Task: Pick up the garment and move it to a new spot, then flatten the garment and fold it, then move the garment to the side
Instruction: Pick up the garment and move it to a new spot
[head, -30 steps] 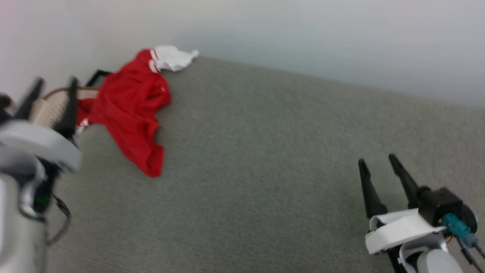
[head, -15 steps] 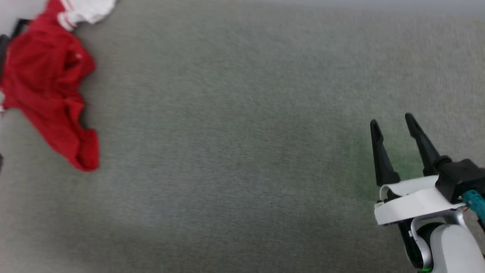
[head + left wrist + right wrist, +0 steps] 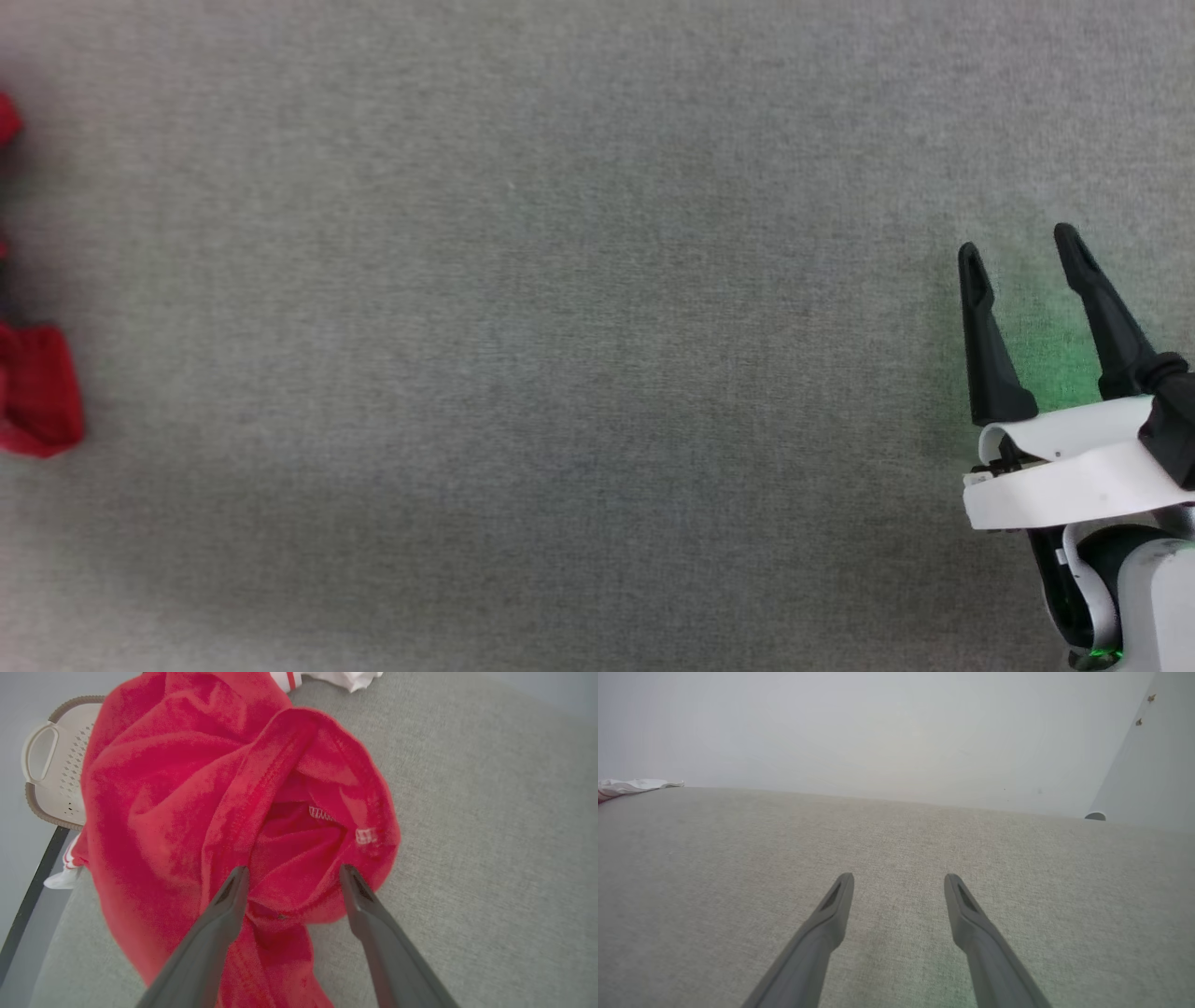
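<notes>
The garment (image 3: 187,788) is a bright red T-shirt lying crumpled on the grey surface, with a white sleeve (image 3: 336,677) at its far end. In the head view only a red fold of the garment (image 3: 33,392) shows, at the left edge. My left gripper (image 3: 293,870) is open right over the bunched red cloth, a fold lying between its spread fingers. My right gripper (image 3: 1018,245) is open at the lower right, far from the garment, over bare surface. The right gripper (image 3: 899,877) has nothing between its fingers.
A cream perforated basket (image 3: 56,765) stands just beyond the garment at the surface's left edge, beside a black frame edge (image 3: 32,896). The grey cloth-covered surface (image 3: 560,327) stretches wide between the grippers. A pale wall (image 3: 878,732) rises behind its far edge.
The head camera has swung right and down: the garment has slid to the picture's left edge, and the left gripper and the wall have left it. Both grippers stay open.
</notes>
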Motion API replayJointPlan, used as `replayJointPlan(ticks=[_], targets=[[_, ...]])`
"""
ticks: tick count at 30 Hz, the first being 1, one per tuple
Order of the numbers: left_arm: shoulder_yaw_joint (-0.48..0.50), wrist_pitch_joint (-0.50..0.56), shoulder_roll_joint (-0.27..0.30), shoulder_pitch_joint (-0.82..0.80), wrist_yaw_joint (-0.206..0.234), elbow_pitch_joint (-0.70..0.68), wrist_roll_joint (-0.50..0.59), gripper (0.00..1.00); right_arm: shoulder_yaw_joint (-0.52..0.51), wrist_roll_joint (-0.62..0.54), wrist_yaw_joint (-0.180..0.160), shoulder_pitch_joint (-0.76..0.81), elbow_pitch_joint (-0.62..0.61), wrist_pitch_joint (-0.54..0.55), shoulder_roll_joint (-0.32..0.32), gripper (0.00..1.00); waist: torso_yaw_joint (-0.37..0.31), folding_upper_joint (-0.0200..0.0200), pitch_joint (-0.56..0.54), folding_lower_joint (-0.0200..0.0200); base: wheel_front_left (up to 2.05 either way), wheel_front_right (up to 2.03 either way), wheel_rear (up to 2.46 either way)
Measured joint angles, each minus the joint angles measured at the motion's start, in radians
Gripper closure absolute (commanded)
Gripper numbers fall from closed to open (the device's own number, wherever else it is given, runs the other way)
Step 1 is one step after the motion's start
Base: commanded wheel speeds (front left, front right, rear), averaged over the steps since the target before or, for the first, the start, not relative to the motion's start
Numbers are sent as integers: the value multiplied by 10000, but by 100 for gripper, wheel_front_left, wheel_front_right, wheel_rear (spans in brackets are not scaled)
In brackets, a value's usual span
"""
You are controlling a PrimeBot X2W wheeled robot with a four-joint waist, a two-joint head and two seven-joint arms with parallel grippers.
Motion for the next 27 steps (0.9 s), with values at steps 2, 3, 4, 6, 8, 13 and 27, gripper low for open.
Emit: replayJointPlan(ticks=[2,3,4,6,8,13,27], targets=[[-92,59,-12,-156,13,347,23,0,-29,2,0,2,-163,90,-2,0,-98,0,166,0,0,0,0],[-153,61,-21,-206,17,502,94,0,-29,2,0,2,-232,157,0,0,-139,0,236,0,0,0,0],[-203,71,-25,-267,29,669,117,0,-31,2,0,2,-274,203,0,0,-179,0,299,0,0,0,0],[-284,90,-21,-434,21,907,173,0,-25,2,0,2,-393,305,4,0,-240,0,400,-1,0,0,0],[-301,96,-19,-551,-6,1043,171,0,-31,0,0,2,-441,349,4,0,-261,0,441,-1,0,0,0],[-449,35,-54,-912,-109,1588,176,67,-35,-2,0,-8,-642,550,2,0,-270,0,524,0,0,0,0],[-865,-1797,-35,-1541,-403,2119,445,100,-73,128,0,128,-290,506,48,0,-35,0,-272,-1,0,0,0]])
